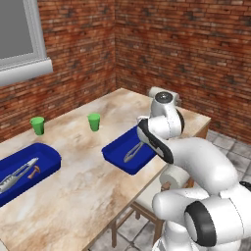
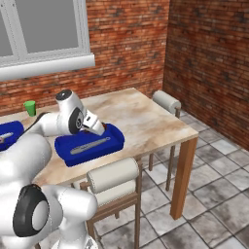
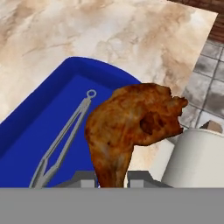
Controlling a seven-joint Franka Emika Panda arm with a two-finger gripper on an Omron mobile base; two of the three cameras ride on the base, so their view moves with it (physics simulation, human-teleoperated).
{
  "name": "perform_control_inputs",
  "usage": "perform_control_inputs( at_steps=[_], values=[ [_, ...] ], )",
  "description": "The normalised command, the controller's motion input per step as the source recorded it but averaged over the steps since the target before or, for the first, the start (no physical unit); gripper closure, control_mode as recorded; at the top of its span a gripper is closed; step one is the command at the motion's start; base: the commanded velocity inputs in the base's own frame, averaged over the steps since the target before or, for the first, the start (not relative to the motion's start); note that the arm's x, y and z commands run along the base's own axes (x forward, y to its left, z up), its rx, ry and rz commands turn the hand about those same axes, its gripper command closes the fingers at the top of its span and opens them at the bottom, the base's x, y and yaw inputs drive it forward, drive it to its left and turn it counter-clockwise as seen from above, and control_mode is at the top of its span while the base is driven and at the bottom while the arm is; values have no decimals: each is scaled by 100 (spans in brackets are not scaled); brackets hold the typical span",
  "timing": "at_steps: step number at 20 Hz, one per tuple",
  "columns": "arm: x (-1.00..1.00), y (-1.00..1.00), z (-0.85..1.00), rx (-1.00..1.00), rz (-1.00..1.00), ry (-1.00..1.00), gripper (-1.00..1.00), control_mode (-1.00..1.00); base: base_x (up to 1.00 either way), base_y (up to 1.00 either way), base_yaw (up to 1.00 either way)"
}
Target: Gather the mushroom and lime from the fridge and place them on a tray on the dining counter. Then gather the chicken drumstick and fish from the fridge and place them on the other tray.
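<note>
Brick-walled kitchen, grey tile floor, beige marbled stone worktop (image 1: 93,171) with wooden edge and legs. Near to far:

Nearest the camera, hand (image 3: 111,178) is clamped narrow on the reddish-brown chicken drumstick (image 3: 131,124). Grip is on the thin bone end at the bottom of the hand view; the meaty end points away from the fingers, so its long axis runs straight out along the hand. In the right base view the hand (image 2: 93,127) hangs over the near tray.

Just past and below the drumstick: shallow deep-blue rectangular tray with raised rim (image 3: 26,131), holding grey metal tongs (image 3: 65,140). Drumstick sits over the tray's right-hand part in the hand view, partly past the rim toward the worktop edge. My read: lower and nudge toward the tray's middle before letting go, clear of the tongs.

White-cushioned wooden chair (image 2: 112,182) below the worktop edge.

Farther left: second blue tray (image 1: 46,154) with tongs (image 1: 17,174) and a tiny brown-capped mushroom (image 1: 33,171).

Beyond: two bright green cups (image 1: 93,121) (image 1: 37,125), then the window.
</note>
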Motion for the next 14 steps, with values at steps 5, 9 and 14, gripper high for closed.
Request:
perform_control_inputs(
  at_steps=[5, 9, 14],
  values=[
    [12, -3, -29, 0, -9, 4, 100, -100, 0, 0, 0],
    [3, -5, -40, 0, -8, 2, 100, -100, 0, 0, 0],
    [0, -17, -38, 2, -7, 1, 100, -100, 0, 0, 0]
  ],
)
